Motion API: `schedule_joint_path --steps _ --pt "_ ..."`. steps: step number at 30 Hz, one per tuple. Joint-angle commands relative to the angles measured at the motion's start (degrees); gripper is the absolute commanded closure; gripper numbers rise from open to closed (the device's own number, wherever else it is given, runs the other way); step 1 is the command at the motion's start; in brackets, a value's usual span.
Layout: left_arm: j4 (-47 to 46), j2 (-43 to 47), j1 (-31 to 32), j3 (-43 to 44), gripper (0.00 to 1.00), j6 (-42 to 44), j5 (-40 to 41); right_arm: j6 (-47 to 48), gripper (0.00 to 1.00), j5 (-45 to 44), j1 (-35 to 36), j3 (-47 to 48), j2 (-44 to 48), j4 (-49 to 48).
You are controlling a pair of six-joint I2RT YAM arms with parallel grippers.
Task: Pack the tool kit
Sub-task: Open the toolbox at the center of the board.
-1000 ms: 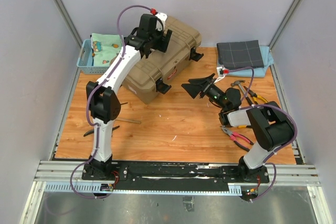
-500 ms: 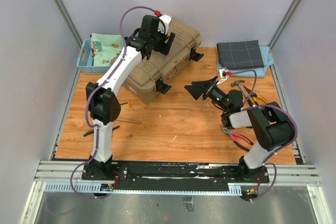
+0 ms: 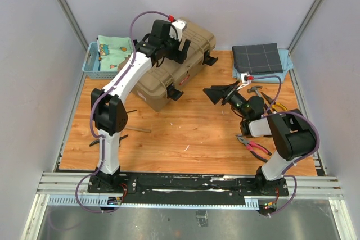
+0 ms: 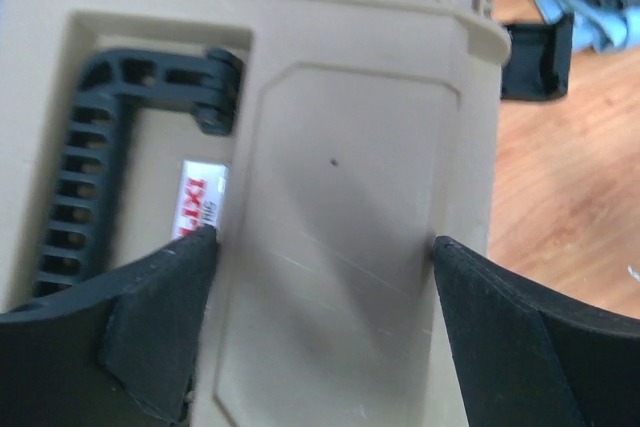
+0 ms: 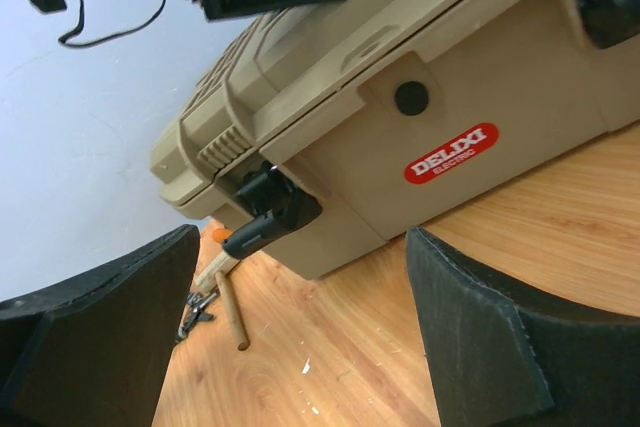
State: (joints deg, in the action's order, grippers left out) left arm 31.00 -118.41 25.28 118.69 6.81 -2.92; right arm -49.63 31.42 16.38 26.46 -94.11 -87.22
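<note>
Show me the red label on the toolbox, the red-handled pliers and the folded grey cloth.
red label (image 5: 452,153), right wrist view, middle of the oval sticker.
pliers (image 3: 257,149), top external view, on the red handles.
folded grey cloth (image 3: 257,57), top external view, centre of its top face.

Tan toolbox (image 3: 197,42), red label (image 5: 451,154)

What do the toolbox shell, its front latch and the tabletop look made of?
Toolbox shell: probably tan plastic, matte, with moulded ribs and seams. Front latch: black plastic, faint sheen, moulded shape. Tabletop: wood or wood-look laminate, smooth with grain lines; which, the pictures leave open.
</note>
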Motion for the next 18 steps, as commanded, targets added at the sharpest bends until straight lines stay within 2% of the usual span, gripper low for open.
schedule_joint_path --steps 1,4,9,14,18 --pt "8.27 -1.01 0.78 -2.94 0.09 0.11 -1.2 -1.46 0.16 -1.05 -3.18 3.44 -1.87 -1.59" --pt "8.03 0.81 0.83 -1.11 0.09 -0.7 -0.15 -1.03 0.17 -0.71 -4.67 9.15 -3.67 2.05" --pt "5.96 7.17 1.09 -0.97 0.09 -2.04 1.22 6.66 0.2 0.82 -4.54 18.99 -4.47 13.59" --pt "0.6 16.51 1.35 -8.17 0.1 -5.18 1.32 20.35 0.22 3.44 -2.58 27.63 -4.53 28.92" --pt "-4.39 25.53 1.44 -15.72 0.13 -8.64 3.13 33.36 0.29 3.3 1.96 32.39 -3.5 43.29"
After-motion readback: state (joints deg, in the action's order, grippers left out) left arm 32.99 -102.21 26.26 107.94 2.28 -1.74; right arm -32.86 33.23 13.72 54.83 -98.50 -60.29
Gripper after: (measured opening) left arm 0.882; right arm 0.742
